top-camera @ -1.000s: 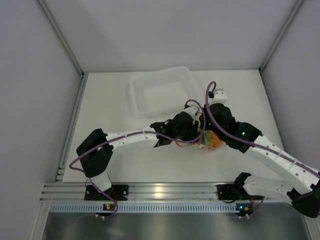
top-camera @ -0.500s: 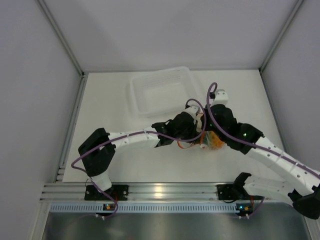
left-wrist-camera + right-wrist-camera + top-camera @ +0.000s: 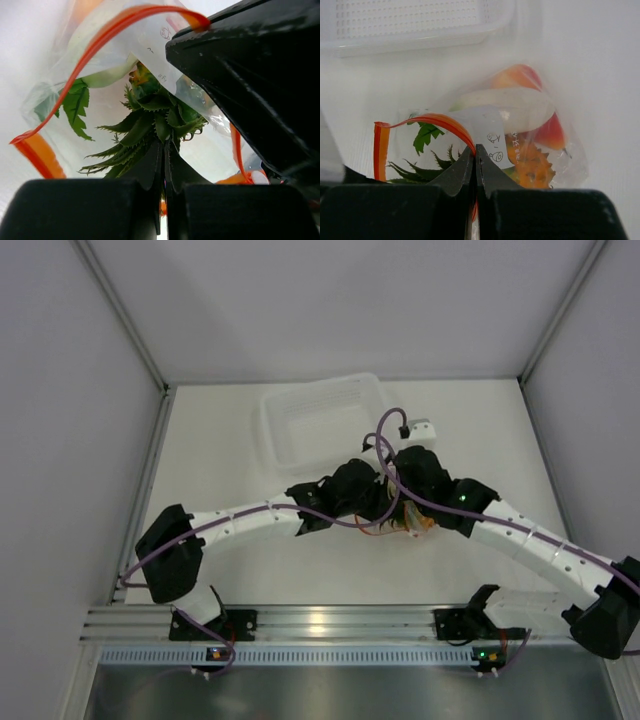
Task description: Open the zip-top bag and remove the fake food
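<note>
Both hands are on the zip-top bag (image 3: pixel 417 524), which lies on the desk (image 3: pixel 215 455) at five o'clock from the clear tray (image 3: pixel 322 426). Right hand (image 3: pixel 475 150) is pressed together, pinching the red-orange zip strip (image 3: pixel 437 121). Left hand (image 3: pixel 165 150) is squeezed tight on the opposite lip. The mouth gapes, with the pineapple (image 3: pixel 530 167), its green leaves (image 3: pixel 147 125) and the peach-coloured fruit (image 3: pixel 517 77) inside.

Top cam looked down from high behind rig, far off. Both wrist cams sat v. close on zip-top bag (image 3: pixel 520 112); all 3 shared it.
</note>
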{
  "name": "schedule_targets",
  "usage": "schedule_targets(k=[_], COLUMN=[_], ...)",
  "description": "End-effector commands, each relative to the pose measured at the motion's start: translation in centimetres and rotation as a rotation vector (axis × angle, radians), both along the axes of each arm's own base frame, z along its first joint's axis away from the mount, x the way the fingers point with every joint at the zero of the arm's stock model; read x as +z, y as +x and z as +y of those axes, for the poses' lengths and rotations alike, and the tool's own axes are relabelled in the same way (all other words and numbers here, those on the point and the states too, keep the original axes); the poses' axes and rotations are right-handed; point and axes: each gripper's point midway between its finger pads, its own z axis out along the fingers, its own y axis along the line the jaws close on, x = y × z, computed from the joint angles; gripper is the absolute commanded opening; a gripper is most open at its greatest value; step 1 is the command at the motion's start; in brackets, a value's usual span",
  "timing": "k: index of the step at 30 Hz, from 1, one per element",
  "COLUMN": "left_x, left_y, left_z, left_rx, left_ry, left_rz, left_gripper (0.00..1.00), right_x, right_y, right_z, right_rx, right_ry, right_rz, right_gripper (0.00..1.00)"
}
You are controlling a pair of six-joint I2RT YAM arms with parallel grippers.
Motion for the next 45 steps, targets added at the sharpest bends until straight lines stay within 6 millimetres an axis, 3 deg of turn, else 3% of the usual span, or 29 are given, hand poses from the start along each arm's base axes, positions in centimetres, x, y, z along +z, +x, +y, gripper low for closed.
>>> schedule_targets(k=[1,9,24,36,45], left_x=[4.1,5.6,10.9,11.0,13.3], left_y=[-0.1,0.5,-0.8,2.9,4.0], left_z=[0.0,1.9,5.4,11.3,13.6], left_rx=[-0.009,0.041,0.07,0.322,0.398], left_ry=[-0.082,-0.053,-0.135,-0.006,-0.051], left_rz=[-0.069,-0.117,-0.194,-0.234,-0.269], left_gripper=[0.0,0.0,0.0,0.0,0.0], right_x=[-0.6,-1.6,-3.2,-1.3,-2.0], right_y=[0.8,1.2,1.8,1.3,1.2], right_z=[-0.2,-1.5,-2.5,-3.4,-4.4], right_rx=[-0.02,-0.083,-0.143,-0.165,-0.18], right_ry=[-0.042,-0.117,-0.155,-0.044,-0.063], right_rz=[-0.008,-0.002,0.023,-0.026,-0.011], right_gripper=[0.0,0.0,0.0,0.0,0.0])
